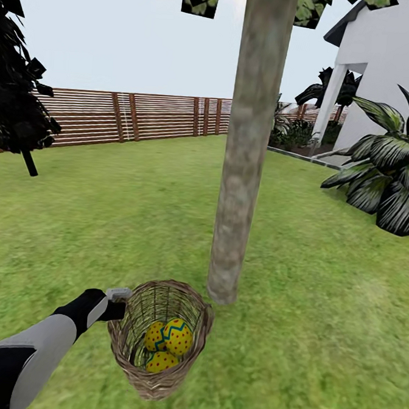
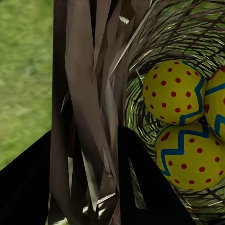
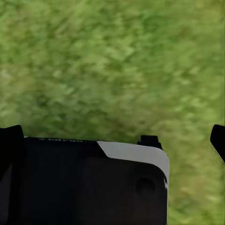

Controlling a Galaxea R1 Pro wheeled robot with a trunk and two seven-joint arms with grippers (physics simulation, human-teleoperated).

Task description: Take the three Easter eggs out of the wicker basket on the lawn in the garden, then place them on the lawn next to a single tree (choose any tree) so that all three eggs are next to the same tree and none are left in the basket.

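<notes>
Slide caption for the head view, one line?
Left gripper clamps the brown woven wicker basket's rim, three yellow red-dotted Easter eggs inside, beside the pale mottled tree trunk.

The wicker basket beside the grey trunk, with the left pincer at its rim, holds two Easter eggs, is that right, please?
Not quite: the wicker basket holds three Easter eggs, as the head view shows. It does stand beside the tree, with the left pincer at its rim.

I find no writing, label, brand, number or sign that I can read anywhere around me.
</notes>
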